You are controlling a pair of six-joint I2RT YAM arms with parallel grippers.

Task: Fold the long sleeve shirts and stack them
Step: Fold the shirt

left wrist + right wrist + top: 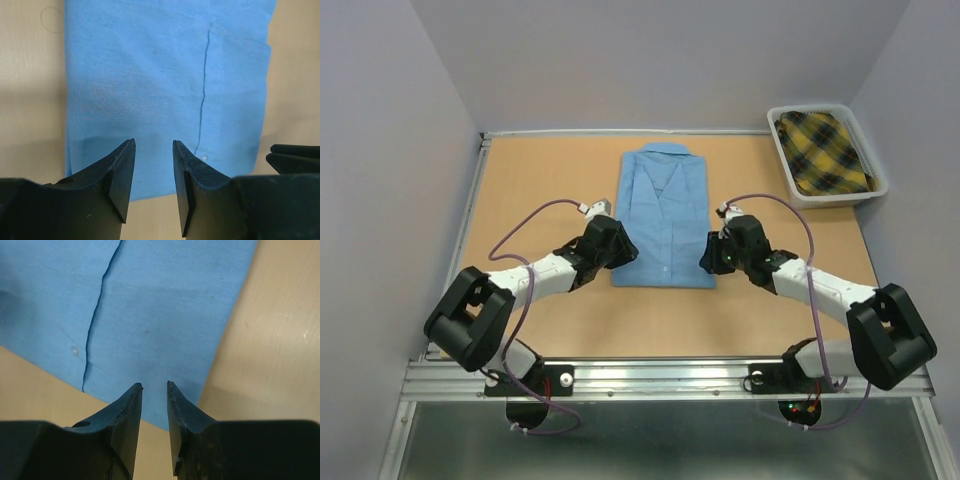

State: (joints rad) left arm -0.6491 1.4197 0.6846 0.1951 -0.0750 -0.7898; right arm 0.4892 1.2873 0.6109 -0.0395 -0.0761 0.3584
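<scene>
While both arms reach in from the near edge, one light blue shirt (pixel 665 215) lies at the middle of the tan surface (pixel 540 180). It is folded into a tidy rectangle, with the collar at the far end and the button front facing up. The cloth is plain and smooth, its flat sides meeting in squared corners. A thin dark line runs down it where the front placket overlaps. The right wrist view catches one small pale button (pixel 75 351) beside that line.

There are two hands, one at each near corner of the shirt. The left hand (pixel 618 248) sits at the near left corner; seen from its own camera (pixel 153 145), its two black wedge-shaped fingers (pixel 120 170) stand apart over the near hem with nothing between them. The right hand (pixel 712 258) sits at the near right corner. Its own camera (pixel 154 386) shows its two matte black fingers tapering to a narrow gap just above the shirt's edge, and they pinch nothing either.

One pale rectangular bin (pixel 810 108) stands at the far right corner, well apart from the shirt. It holds one bundle of yellow-and-black plaid cloth (pixel 825 150), and what garment that is cannot be told.
</scene>
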